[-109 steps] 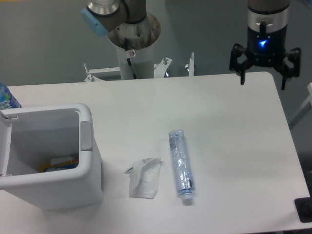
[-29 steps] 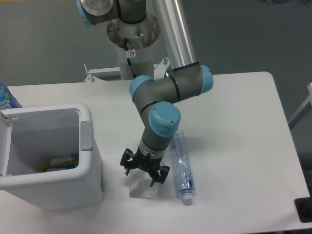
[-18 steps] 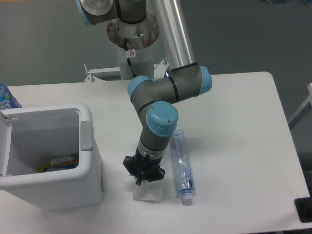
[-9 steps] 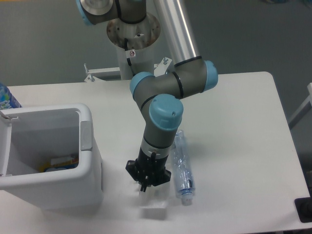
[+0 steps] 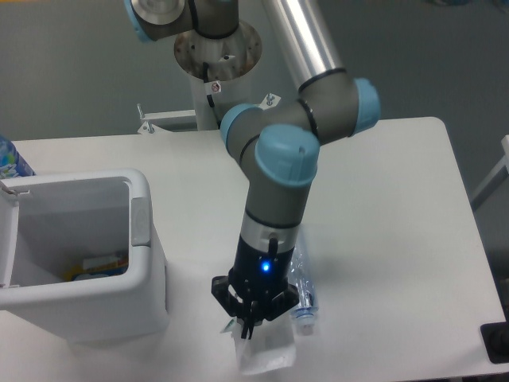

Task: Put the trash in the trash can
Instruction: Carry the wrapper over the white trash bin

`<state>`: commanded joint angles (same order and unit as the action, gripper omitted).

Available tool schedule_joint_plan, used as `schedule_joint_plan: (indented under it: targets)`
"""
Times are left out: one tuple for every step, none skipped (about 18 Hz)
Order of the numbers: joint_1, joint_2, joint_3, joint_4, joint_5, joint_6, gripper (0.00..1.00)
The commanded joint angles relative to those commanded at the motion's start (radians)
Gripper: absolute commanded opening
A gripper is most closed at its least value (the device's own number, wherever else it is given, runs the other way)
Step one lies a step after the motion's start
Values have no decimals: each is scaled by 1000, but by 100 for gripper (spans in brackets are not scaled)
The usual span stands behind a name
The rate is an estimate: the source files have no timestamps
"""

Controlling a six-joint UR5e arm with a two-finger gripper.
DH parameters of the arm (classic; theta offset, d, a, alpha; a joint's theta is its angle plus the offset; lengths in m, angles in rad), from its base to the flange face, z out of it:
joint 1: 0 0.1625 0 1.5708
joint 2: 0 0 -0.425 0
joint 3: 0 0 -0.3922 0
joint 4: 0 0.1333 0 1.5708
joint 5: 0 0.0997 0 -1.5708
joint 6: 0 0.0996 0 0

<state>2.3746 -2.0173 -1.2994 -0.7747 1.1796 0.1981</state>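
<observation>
Crumpled white wrapper with a green-printed edge is pinched between the closed black fingers of the gripper, near the table's front edge. Crushed clear plastic bottle lies just beside it, partly hidden. Yellow and orange items are seen inside the white boxy trash can.

White table, rounded corners. On it at the left: big white trash can w/ grey patch on its side. Near the front edge, a crushed clear bottle, partly hidden behind the arm. Bright blue bottle at the far left edge, mostly cut off.
</observation>
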Motion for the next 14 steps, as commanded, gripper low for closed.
schedule_joint_plan:
  targets:
    - [3,18,11,0,-2,-28,0]
    - [3,38,15,0,-8,-52,0]
    - [5,61,15,2,-21,-74,0]
    - [2,84,15,0,-40,-98,0]
    - [-2,106,15,0,-55,-127,0]
    - [-8,126,9,0,-61,-159,0]
    - [-20,146,5,0,-61,-184,0]
    - [-38,169,-6,-2,-61,-200,0]
    - [-57,192,-24,0,-60,-200,0]
    - [-72,212,-38,0,-60,-203,0]
    - [-92,230,-50,-2,-60,-207,0]
    - [-115,248,-73,-2,-60,-210,0]
    - [-136,268,-98,-3,-57,-210,0]
    - [-153,284,-125,-2,-55,-210,0]
